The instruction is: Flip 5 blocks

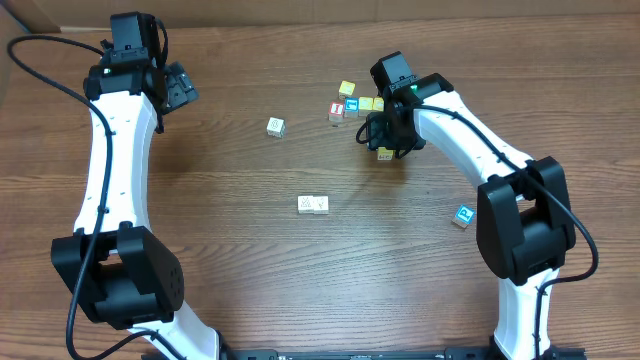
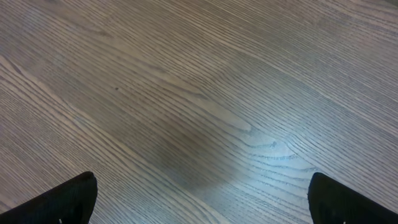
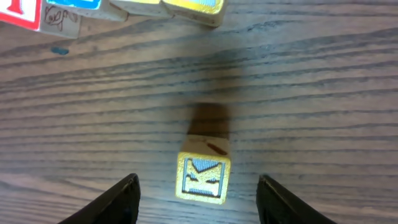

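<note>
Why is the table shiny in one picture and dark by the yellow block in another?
Left wrist view: light glare makes a pale shiny patch on the table, beside a soft dark shadow. Right wrist view: a small dark shadow lies on the wood just beyond the yellow block.

The right gripper [image 3: 198, 186] straddles a yellow block [image 3: 203, 177], with a strip of bare table [image 3: 298, 124] either side between block and fingers. Just beyond, a row of blocks [image 1: 352, 104] bars the far side. Mid-table offers wide passage, broken only by a pair of cream blocks [image 1: 313, 204] and a single cream block [image 1: 276, 126], well apart. Below the left gripper [image 2: 202, 199] lies only bare wood
</note>
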### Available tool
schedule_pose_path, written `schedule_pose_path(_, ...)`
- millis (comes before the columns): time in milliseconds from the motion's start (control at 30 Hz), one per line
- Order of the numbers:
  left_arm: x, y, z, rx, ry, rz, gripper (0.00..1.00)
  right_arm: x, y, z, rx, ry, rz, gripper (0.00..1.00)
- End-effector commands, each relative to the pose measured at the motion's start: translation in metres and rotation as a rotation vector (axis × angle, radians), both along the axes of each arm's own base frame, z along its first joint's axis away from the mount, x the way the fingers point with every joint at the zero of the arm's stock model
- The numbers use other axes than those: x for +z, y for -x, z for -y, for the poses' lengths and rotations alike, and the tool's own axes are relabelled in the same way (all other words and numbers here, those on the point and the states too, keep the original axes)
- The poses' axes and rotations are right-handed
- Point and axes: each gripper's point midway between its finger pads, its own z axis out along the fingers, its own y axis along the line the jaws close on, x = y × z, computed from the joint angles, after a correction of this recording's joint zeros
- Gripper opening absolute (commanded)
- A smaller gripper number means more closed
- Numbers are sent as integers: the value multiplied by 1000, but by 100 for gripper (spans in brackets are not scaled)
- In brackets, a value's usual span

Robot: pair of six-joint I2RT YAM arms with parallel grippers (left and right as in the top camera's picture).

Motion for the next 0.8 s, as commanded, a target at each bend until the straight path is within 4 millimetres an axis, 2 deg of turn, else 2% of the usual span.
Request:
schedule_pose_path(0, 14, -1, -4, 28, -7, 40, 100, -9, -1, 3, 0, 29, -3, 56)
schedule_pose_path(400, 14, -1, -4, 28, -6, 39, 100, -35, 8, 7, 1, 31, -17, 50)
schedule_pose_path(467, 14, -1, -4, 29, -6, 39, 100, -38, 10, 7, 0, 31, -19, 46)
schedule_pose_path(600, 14, -1, -4, 29, -6, 40, 100, -40, 11, 4, 1, 13, -25, 35)
schedule_pose_path(767, 14, -1, -4, 29, -6, 39, 100, -36, 7, -3, 5, -24, -12, 34)
